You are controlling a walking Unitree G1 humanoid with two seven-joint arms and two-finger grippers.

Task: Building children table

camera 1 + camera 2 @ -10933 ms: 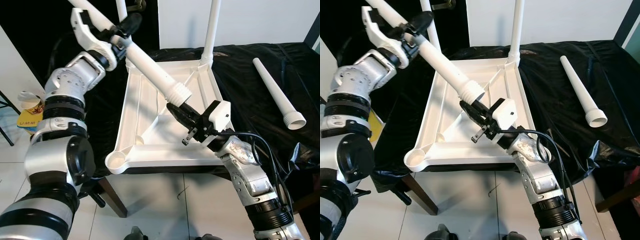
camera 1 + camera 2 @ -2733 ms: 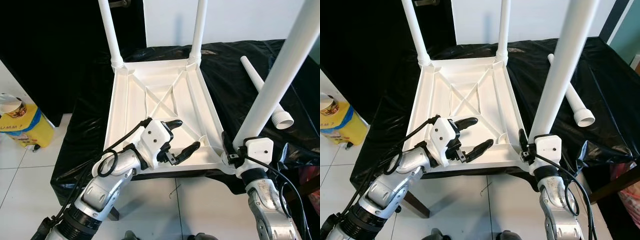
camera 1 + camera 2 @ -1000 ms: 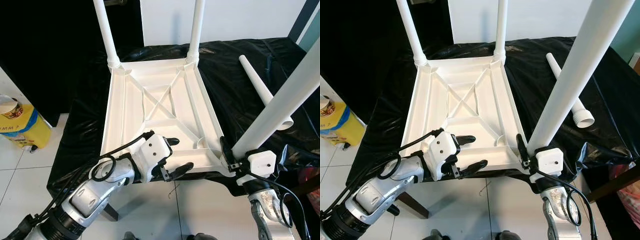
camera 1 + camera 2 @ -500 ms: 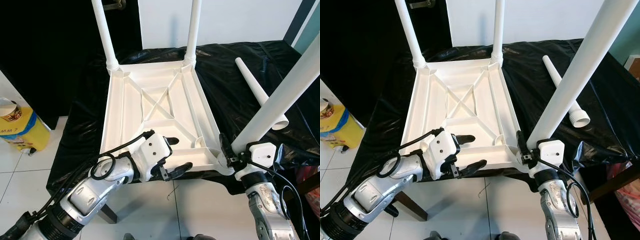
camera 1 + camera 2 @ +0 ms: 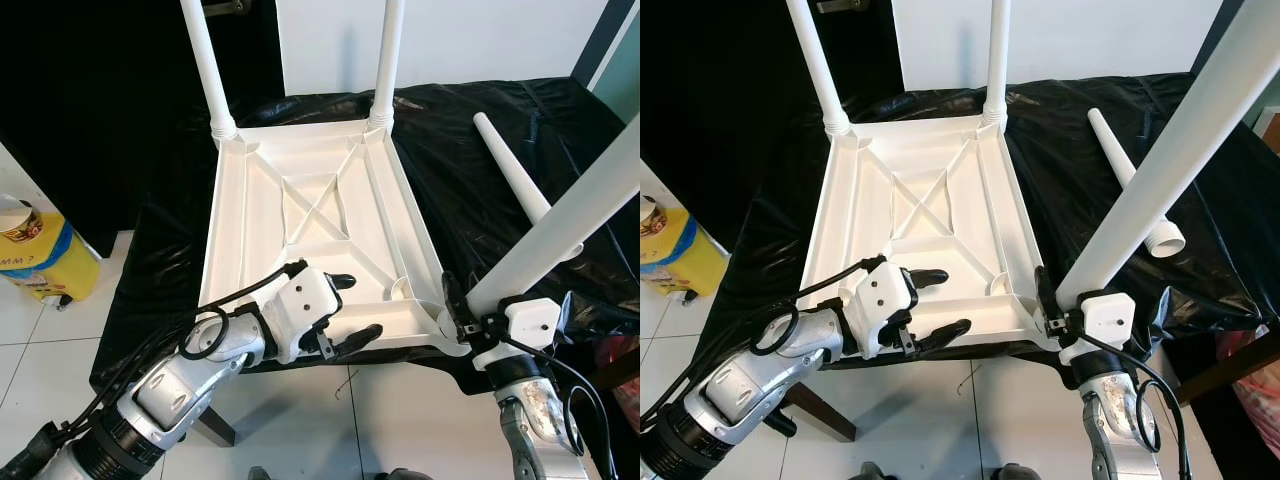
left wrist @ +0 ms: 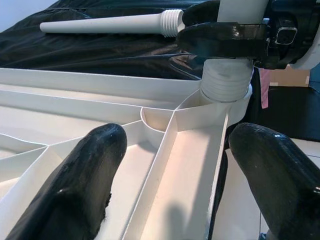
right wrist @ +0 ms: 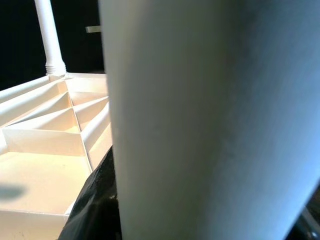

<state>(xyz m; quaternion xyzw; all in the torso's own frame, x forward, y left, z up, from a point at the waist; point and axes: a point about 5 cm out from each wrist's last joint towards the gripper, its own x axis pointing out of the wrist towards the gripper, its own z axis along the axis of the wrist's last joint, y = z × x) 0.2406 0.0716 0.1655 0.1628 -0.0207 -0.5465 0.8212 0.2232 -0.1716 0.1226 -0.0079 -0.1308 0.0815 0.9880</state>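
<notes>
White plastic tabletop [image 5: 300, 210] lies upside down on my black-draped counter [image 5: 470, 150], ribs up, two legs [image 5: 205, 65] standing upright in its far corners. My right hand [image 5: 455, 318] is clamped around a third leg [image 5: 560, 230] just above its ribbed end, and that end sits at the near right corner socket [image 6: 225, 97], the leg tilting up and away to the right. I'm seeing it in the left wrist view too: black fingers [image 6: 220, 37] wrapped round the leg right over the socket. My left hand [image 5: 345, 312] hovers at the near edge of the tabletop with its fingers spread, one above the inner ribs, one out past the rim, grasping nothing. A fourth leg [image 5: 1130, 170] lies loose on the counter, off to the right. Down on the tiled floor [image 5: 30, 330] at left there's a yellow container [image 5: 35, 255].
</notes>
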